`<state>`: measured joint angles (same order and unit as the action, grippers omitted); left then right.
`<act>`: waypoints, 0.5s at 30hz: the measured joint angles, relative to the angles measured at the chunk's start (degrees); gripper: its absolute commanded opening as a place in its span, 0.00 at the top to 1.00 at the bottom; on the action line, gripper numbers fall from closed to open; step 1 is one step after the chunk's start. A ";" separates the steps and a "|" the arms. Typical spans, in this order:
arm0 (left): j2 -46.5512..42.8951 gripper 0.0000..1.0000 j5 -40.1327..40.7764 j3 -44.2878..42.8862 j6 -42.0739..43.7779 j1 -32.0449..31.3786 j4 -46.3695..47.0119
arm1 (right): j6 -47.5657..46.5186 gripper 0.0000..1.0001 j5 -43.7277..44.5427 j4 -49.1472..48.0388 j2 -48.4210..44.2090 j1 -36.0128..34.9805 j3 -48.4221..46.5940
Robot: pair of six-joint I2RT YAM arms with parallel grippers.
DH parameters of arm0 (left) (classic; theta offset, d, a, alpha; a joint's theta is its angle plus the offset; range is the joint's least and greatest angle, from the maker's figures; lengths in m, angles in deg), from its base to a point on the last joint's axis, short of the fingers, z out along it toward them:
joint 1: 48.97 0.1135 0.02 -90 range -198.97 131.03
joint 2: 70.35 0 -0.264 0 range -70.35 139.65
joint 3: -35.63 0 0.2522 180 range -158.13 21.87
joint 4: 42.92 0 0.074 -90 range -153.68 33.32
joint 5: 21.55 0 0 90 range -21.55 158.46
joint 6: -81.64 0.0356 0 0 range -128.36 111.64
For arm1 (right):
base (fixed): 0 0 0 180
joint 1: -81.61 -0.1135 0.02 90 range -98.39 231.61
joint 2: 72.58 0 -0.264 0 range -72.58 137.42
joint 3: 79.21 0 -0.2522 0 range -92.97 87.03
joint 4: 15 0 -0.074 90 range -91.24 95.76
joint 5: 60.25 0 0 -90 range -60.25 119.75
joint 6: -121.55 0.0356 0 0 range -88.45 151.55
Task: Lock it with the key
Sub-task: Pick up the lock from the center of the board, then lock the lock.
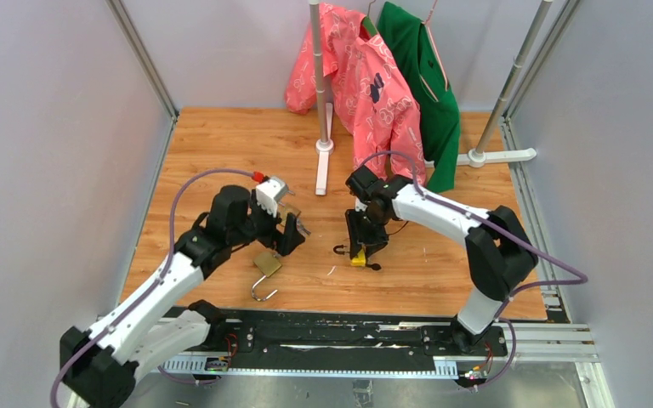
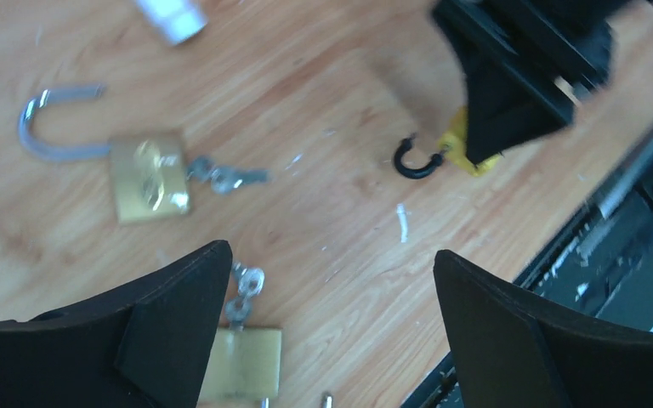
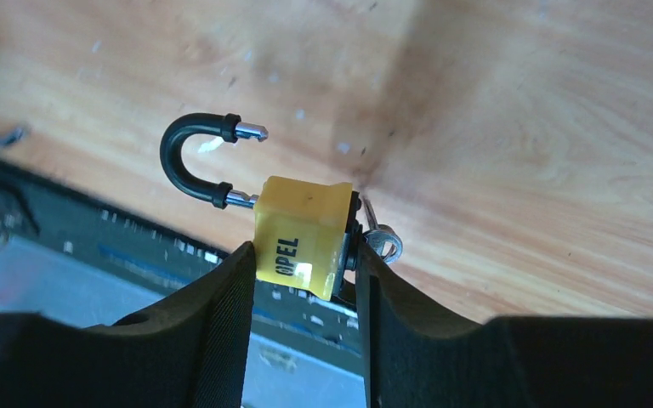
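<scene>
My right gripper [image 3: 304, 255] is shut on a yellow padlock [image 3: 302, 231], held just above the wooden table. Its black shackle [image 3: 197, 161] stands open, and a silver key [image 3: 383, 244] sticks out of the lock's base against one finger. In the top view that gripper [image 1: 360, 249] points down at the table's middle with the yellow padlock [image 1: 358, 258]. My left gripper [image 2: 332, 255] is open and holds nothing; it hovers over a brass padlock [image 2: 242, 364] with keys [image 2: 245, 289]. A second brass padlock [image 2: 149, 177], shackle open, lies further off. The left gripper [image 1: 287, 229] stands left of the right one.
A rack stands at the back with a pink shirt [image 1: 366, 76] and a green shirt [image 1: 429, 76], its white pole foot [image 1: 324, 157] on the table. A black rail [image 1: 340, 336] runs along the near edge. Grey walls close in both sides.
</scene>
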<state>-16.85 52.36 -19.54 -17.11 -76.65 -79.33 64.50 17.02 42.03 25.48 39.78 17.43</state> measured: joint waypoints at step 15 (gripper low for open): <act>-7.48 0.25 -9.07 3.28 29.42 -15.34 7.85 | -11.65 0.85 -21.81 9.05 -5.77 3.23 -5.05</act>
<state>-24.33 43.29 -16.26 12.30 -91.99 -71.49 52.85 -4.80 51.08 19.71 43.02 12.38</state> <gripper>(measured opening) 0.782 0.457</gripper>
